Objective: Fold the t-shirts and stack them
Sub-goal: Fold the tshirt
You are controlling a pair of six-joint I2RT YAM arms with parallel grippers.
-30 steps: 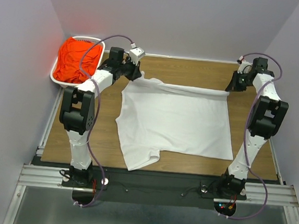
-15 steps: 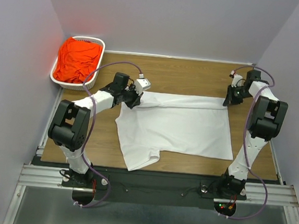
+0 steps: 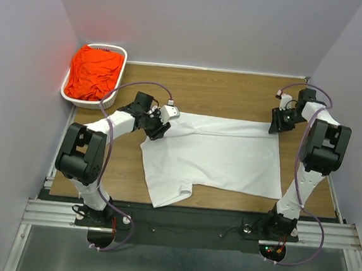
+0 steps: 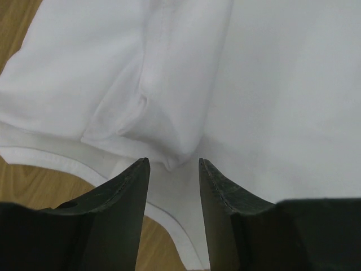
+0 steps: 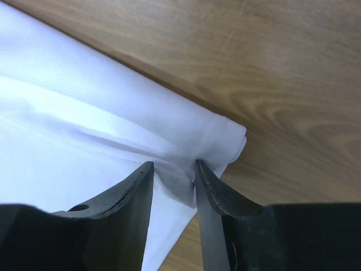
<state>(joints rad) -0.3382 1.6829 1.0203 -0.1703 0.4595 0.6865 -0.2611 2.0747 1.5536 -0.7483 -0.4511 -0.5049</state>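
The white t-shirt (image 3: 211, 154) lies on the wooden table, its far edge folded over toward me into a long band. My left gripper (image 3: 158, 126) sits low at the band's left end, jaws apart, with a peak of cloth (image 4: 163, 141) just ahead of the tips (image 4: 172, 164). My right gripper (image 3: 275, 126) sits at the band's right corner, jaws apart, with the folded corner (image 5: 225, 135) between and beyond the tips (image 5: 174, 165). The orange-red t-shirt (image 3: 94, 71) lies bunched in the basket at the far left.
The white slotted basket (image 3: 70, 95) stands at the table's far left corner. Bare wood (image 3: 223, 91) shows behind the shirt. Grey walls close in on the left, back and right.
Both grippers have brought the shirt's far edge toward me and down onto the shirt. The stretched edge now lies as a folded band, and both arms sit lower.
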